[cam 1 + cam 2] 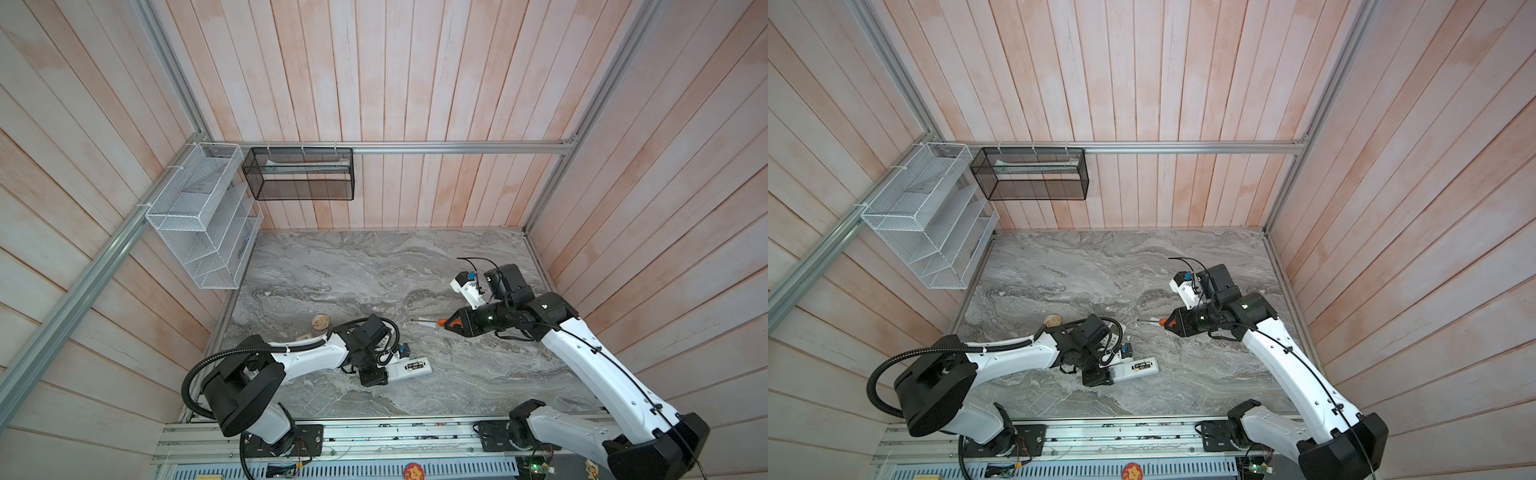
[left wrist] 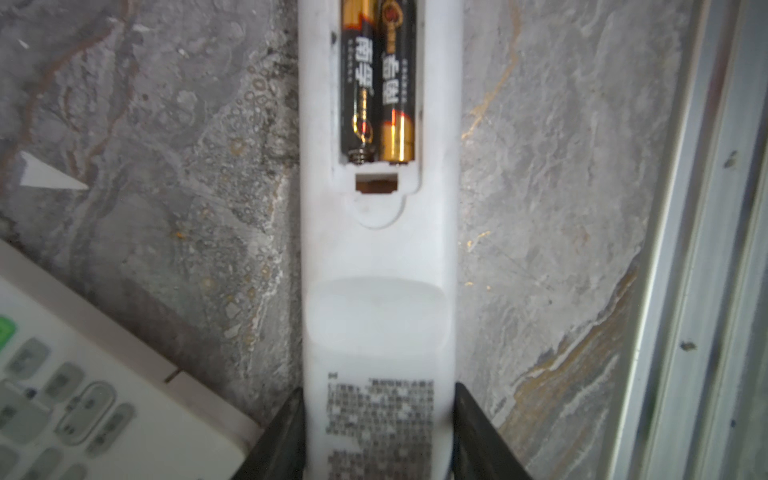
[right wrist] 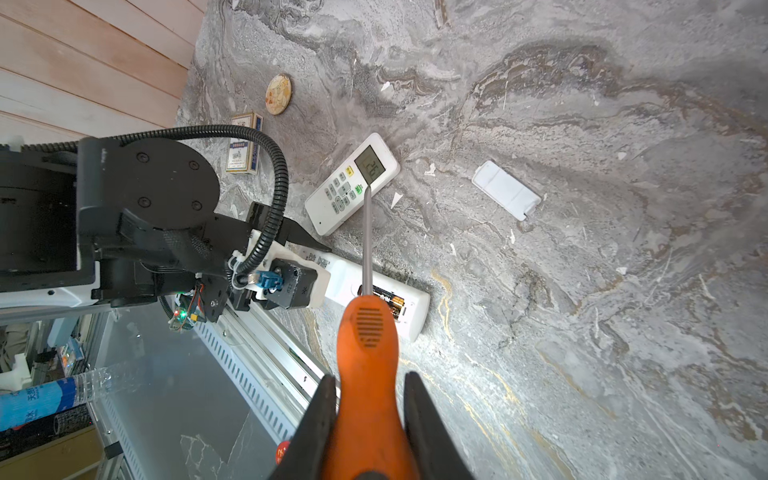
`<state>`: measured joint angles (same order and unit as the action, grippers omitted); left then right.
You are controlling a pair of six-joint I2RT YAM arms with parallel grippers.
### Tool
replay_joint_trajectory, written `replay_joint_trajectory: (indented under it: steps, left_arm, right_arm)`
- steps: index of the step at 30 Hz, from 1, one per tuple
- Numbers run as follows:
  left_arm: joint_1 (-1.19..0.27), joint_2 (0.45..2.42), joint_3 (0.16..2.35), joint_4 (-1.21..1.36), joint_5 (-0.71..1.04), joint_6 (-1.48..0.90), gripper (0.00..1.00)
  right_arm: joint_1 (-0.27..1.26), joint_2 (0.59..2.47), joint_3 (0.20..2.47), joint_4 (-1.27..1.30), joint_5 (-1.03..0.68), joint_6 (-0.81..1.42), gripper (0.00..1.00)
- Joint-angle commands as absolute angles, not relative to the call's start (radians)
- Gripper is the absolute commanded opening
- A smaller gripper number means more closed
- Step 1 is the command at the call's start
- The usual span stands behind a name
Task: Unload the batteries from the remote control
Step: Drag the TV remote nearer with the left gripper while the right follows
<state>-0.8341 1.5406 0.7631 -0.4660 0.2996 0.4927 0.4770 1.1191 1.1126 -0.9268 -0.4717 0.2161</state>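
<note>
My left end effector [image 2: 378,390] is clamped on the remote control [image 2: 378,270], one finger against each long side at its printed end. The remote control lies back-up on the worktop [image 2: 540,208] with its compartment uncovered; in both top views it sits low in the frame, near the middle from side to side.

The batteries [image 2: 378,83], two black-and-gold cells, lie side by side inside that open compartment, at the end of the remote control away from my left fingers. In a top view the batteries [image 1: 414,365] show as a dark patch on the white body.

My right end effector [image 3: 370,395] is clamped on the orange handle of the screwdriver [image 3: 368,332]. In both top views it hangs right of centre, up and to the right of the remote control and well apart from it, with the shaft pointing toward the left of the frame.

A second remote [image 3: 353,183] lies face-up with its display showing digits, just beside the gripped one; in the top views my left arm hides most of it. A white cover [image 3: 505,189] lies alone on the worktop, apart from both remotes.

A small printed box [image 3: 243,143] and a round disc [image 3: 278,93] lie near the wall.

A white wire basket [image 1: 195,216] and a black wire basket [image 1: 299,174] hang from the rail in the upper left of the frame.
</note>
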Motion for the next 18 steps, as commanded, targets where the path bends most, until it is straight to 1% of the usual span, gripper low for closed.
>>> replay_joint_trajectory:
  steps: [1,6,13,16,18]
  left_arm:
    - [-0.754,1.582,0.706,-0.369,0.09,0.553,0.25]
    - [-0.695,1.578,0.691,-0.353,0.069,0.572,0.25]
    - [-0.669,1.6,0.7,-0.352,-0.009,0.581,0.25]
    - [-0.652,1.579,0.688,-0.348,-0.001,0.618,0.25]
    - [-0.65,1.565,0.681,-0.345,-0.03,0.643,0.25]
  right_arm:
    - [0.484,1.151,1.157,-1.025,-0.454,0.196,0.0]
    - [0.486,1.199,1.173,-1.071,-0.435,0.199,0.0]
    - [0.511,1.231,1.177,-1.013,-0.442,0.229,0.0]
    - [0.528,1.254,1.186,-1.022,-0.449,0.218,0.0]
    - [0.539,1.265,1.191,-1.043,-0.441,0.201,0.0]
